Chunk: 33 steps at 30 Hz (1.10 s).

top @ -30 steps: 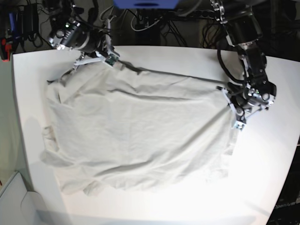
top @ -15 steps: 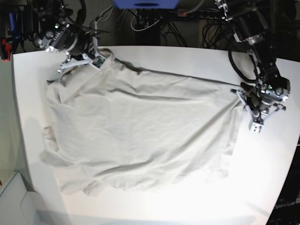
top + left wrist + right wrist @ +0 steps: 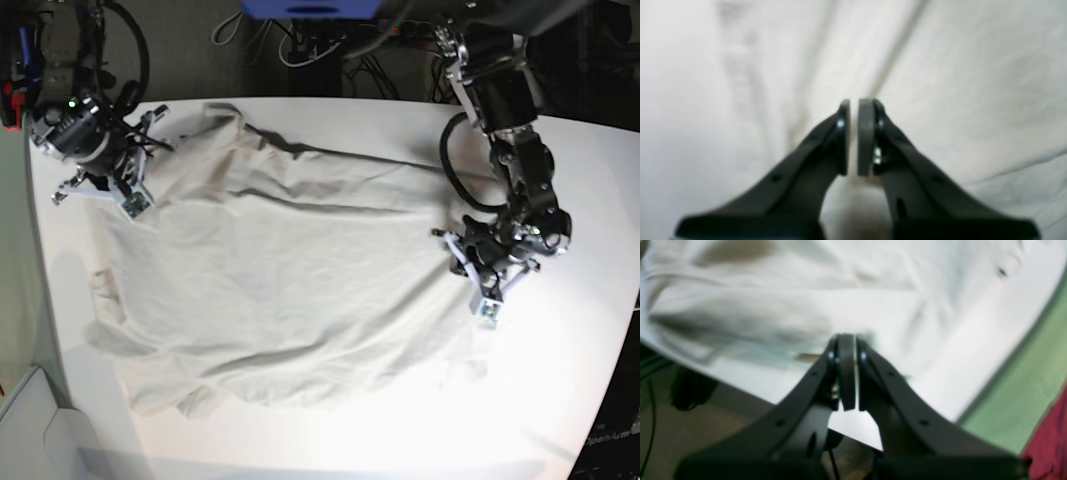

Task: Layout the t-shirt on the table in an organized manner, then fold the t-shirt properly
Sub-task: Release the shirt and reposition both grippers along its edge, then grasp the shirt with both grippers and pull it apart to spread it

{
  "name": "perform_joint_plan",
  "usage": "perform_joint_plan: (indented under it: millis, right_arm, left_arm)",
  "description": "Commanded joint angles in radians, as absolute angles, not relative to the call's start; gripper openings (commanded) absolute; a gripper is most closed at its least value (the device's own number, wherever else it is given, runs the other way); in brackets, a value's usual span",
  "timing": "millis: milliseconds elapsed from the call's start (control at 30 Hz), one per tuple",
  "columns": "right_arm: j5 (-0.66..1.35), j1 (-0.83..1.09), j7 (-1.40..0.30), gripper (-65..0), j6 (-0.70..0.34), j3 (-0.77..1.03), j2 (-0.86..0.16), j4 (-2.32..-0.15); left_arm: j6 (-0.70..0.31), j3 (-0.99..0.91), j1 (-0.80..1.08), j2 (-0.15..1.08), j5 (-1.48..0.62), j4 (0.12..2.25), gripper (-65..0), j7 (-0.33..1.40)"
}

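Note:
The light grey-beige t-shirt (image 3: 290, 270) lies spread and wrinkled over most of the white table (image 3: 580, 380). My left gripper (image 3: 473, 268) is over the shirt's right edge. In the left wrist view its pads (image 3: 853, 103) stand almost together, just above the cloth (image 3: 957, 83), and I see nothing pinched between them. My right gripper (image 3: 105, 187) is at the shirt's far left corner. In the right wrist view it (image 3: 846, 340) is shut and empty, with the shirt (image 3: 773, 306) beyond it and the table edge (image 3: 740, 373) below.
Cables and dark equipment (image 3: 300, 40) run behind the table's far edge. Green floor (image 3: 1023, 380) and something red (image 3: 1050, 436) show past the table's rim in the right wrist view. Bare tabletop runs along the right and front sides.
My left gripper swung out to the right, then came back left over the shirt's right edge. My right gripper moved left along the far edge, and the shirt's far left part now lies wider.

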<state>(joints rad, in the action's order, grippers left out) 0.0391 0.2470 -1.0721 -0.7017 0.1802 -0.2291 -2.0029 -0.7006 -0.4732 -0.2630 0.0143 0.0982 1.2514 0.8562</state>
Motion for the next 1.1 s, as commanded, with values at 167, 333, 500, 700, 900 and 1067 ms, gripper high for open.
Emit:
perform_joint_plan:
  millis: [167,333,500,700,900,1067]
  right_arm:
    - [0.042,0.177,-1.115,-65.0,-0.698,0.252,-0.214,-2.017]
    - [0.042,0.128,-1.115,-65.0,-0.698,0.271,-0.213,-2.017]
    - [0.042,0.094,-1.113,-65.0,-0.698,0.265,-0.237,-2.014]
    - [0.045,0.044,-1.104,-65.0,-0.698,0.234,-0.236,-1.946]
    - [0.045,0.005,-1.106,-65.0,-0.698,0.136,-0.232,-1.888]
    - [0.044,0.036,-1.109,-65.0,-0.698,0.082,-0.205,-1.888]
  left_arm:
    - [-0.698,-0.473,-0.312,0.104,0.088,1.095,-60.9,0.802]
    - [-0.698,-0.476,-0.231,0.173,0.085,1.096,-60.9,0.805]
    - [-0.698,-0.522,-0.110,0.214,0.081,1.178,-60.9,0.829]
    - [-0.698,-0.713,-0.002,0.208,0.087,1.339,-60.9,0.865]
    - [-0.698,-0.788,0.025,0.208,0.081,1.461,-60.9,0.928]
    - [-0.698,-0.786,-0.005,0.180,0.082,1.555,-60.8,0.992]
